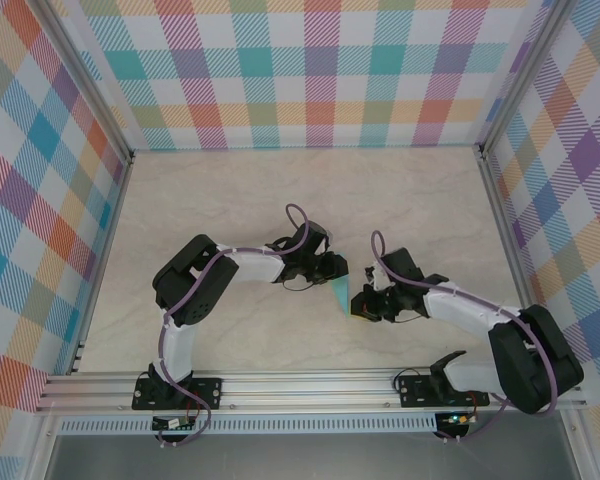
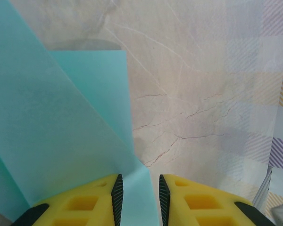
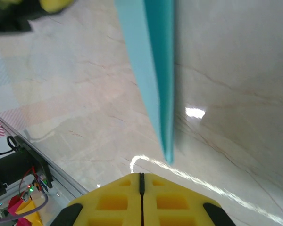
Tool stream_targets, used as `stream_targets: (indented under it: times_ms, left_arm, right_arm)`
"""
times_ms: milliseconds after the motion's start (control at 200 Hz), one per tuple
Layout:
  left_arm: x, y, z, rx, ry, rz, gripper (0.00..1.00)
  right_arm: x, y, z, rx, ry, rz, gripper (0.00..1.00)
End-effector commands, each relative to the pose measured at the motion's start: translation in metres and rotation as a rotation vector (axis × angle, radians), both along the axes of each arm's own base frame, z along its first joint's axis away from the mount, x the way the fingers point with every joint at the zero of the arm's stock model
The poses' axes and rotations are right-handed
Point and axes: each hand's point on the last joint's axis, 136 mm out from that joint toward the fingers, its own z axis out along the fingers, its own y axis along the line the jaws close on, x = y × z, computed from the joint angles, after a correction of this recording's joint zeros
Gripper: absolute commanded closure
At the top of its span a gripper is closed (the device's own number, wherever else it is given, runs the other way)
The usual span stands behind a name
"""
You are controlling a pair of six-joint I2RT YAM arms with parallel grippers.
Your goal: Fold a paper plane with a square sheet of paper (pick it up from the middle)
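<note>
The square sheet of paper is light turquoise and folded, and it sits between the two grippers at the middle of the table. In the left wrist view the sheet of paper spreads out to the left in overlapping layers. A narrow part of it runs back between the jaws of my left gripper, which are closed in on it a little way apart. My left gripper is just above the sheet in the top view. In the right wrist view the sheet of paper stands edge-on. Its lower tip hangs just ahead of my right gripper, which is shut and empty. My right gripper is at the sheet's right side.
The marble-patterned table is walled in by plaid panels at the back and both sides. An aluminium rail with the arm bases runs along the near edge. The rail and its wiring lie to the lower left of my right gripper.
</note>
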Motion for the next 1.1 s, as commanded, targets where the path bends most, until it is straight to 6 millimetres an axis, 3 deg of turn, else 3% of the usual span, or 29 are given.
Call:
stream_targets:
  times_ms: [0,160,275,430,550,680,850,970,1095]
  left_arm:
    - [-0.022,0.034,-0.062,0.181,0.136,0.021,0.71]
    - [-0.022,0.032,-0.061,0.176,0.139,0.014,0.71]
    - [-0.022,0.031,-0.06,0.169,0.137,0.011,0.71]
    - [-0.02,0.028,-0.055,0.152,0.123,0.007,0.71]
    - [-0.016,0.025,-0.045,0.137,0.096,0.004,0.7]
    - [-0.005,0.02,-0.026,0.101,0.047,0.004,0.69]
    - [0.016,0.012,0.024,0.012,-0.066,0.002,0.66]
    - [0.019,0.013,0.051,-0.023,-0.126,0.008,0.65]
    - [0.014,0.022,0.058,-0.025,-0.146,0.025,0.65]
  right_arm:
    - [0.022,0.019,0.014,0.074,-0.03,0.004,0.94]
    - [0.047,0.031,0.012,0.084,-0.052,-0.019,0.94]
    - [0.054,0.03,0.0,0.056,-0.039,-0.029,0.94]
    - [0.043,0.019,-0.033,-0.012,0.044,-0.04,0.95]
    - [0.029,0.008,-0.047,-0.047,0.072,-0.052,0.96]
    - [0.016,-0.001,-0.059,-0.071,0.108,-0.052,0.97]
    - [0.01,-0.005,-0.066,-0.074,0.129,-0.049,0.98]
    - [0.011,-0.006,-0.068,-0.075,0.137,-0.057,0.99]
    - [0.013,-0.005,-0.069,-0.07,0.141,-0.062,0.99]
